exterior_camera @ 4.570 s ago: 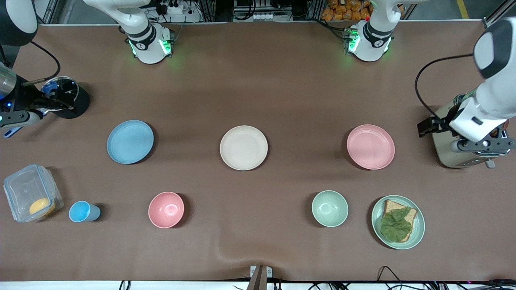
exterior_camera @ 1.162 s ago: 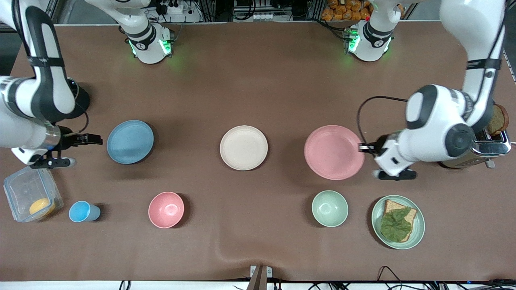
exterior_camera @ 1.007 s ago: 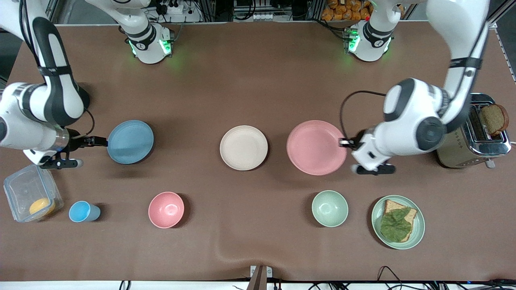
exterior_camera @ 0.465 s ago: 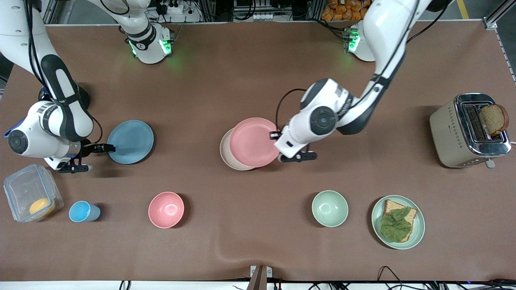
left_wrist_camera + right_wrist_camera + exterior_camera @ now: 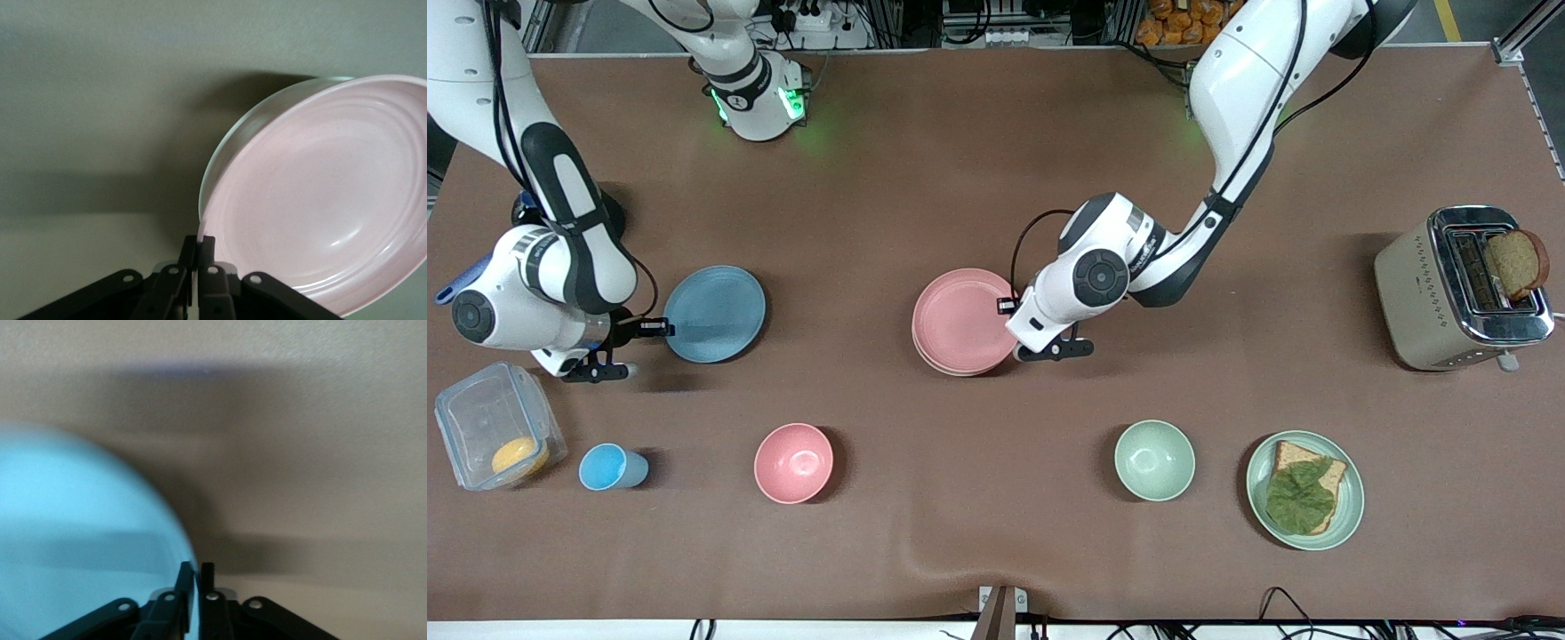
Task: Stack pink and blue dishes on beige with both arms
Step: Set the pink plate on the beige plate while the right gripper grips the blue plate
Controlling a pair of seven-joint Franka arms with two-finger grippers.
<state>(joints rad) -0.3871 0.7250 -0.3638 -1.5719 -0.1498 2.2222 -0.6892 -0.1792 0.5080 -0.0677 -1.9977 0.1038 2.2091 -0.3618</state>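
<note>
The pale pink plate (image 5: 960,320) is over the beige plate at the table's middle and hides nearly all of it in the front view. My left gripper (image 5: 1007,308) is shut on the pink plate's rim at the side toward the left arm's end. In the left wrist view the pink plate (image 5: 320,200) tilts slightly above the beige plate's rim (image 5: 220,160), pinched by that gripper (image 5: 200,243). The light blue plate (image 5: 714,313) sits toward the right arm's end. My right gripper (image 5: 660,327) is closing on its rim, as the right wrist view shows on the blue plate (image 5: 73,540) with that gripper (image 5: 198,570).
Nearer the front camera stand a clear container (image 5: 496,436), a small blue cup (image 5: 609,468), a pink bowl (image 5: 793,462), a green bowl (image 5: 1154,460) and a green plate with toast and leaf (image 5: 1305,490). A toaster (image 5: 1463,289) stands at the left arm's end.
My left arm has carried the pink plate from the left arm's end to over the beige plate and is lowering it there. My right gripper has come in to the blue plate's rim.
</note>
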